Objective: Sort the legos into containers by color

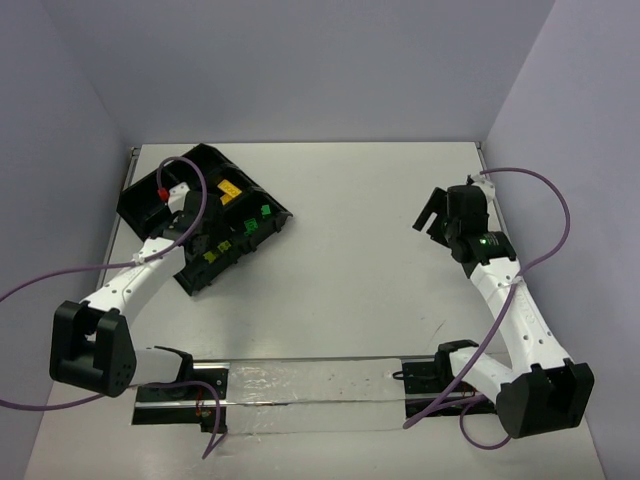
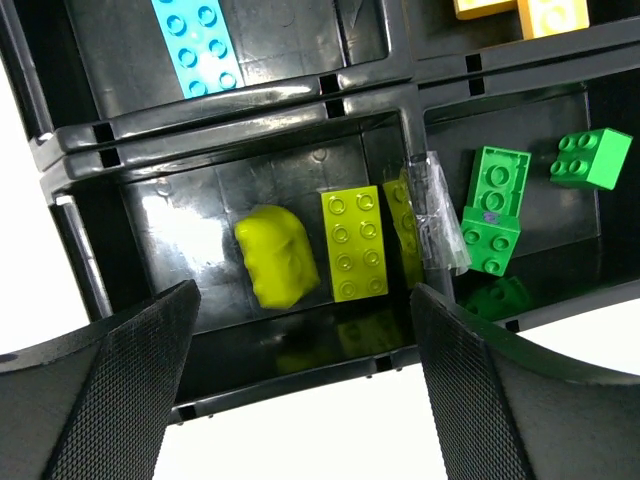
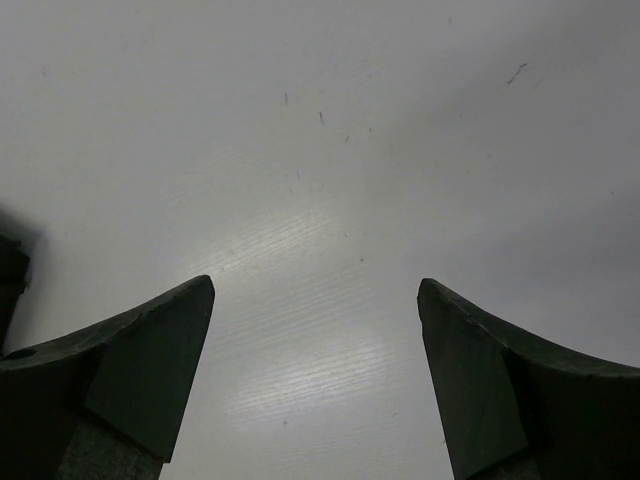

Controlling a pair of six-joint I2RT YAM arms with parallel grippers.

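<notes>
The black tray of containers (image 1: 140, 205) lies at the back left, with yellow (image 1: 229, 190) and green legos (image 1: 263, 211) showing in it. My left gripper (image 1: 190, 222) hovers over it, open and empty. In the left wrist view it (image 2: 305, 300) is above a compartment (image 2: 250, 105) that holds a blurred lime lego (image 2: 275, 255) and a flat lime brick (image 2: 353, 243). Green bricks (image 2: 495, 205) fill the cell to the right. A cyan brick (image 2: 197, 45) and yellow ones (image 2: 520, 10) lie in the cells beyond. My right gripper (image 1: 435, 215) (image 3: 315, 290) is open over bare table.
A scrap of clear plastic (image 2: 435, 215) stands on the divider between the lime and green cells. A shiny clear strip (image 1: 300, 395) runs between the arm bases at the near edge. Purple cables (image 1: 545, 190) loop off both arms. Grey walls close in the table.
</notes>
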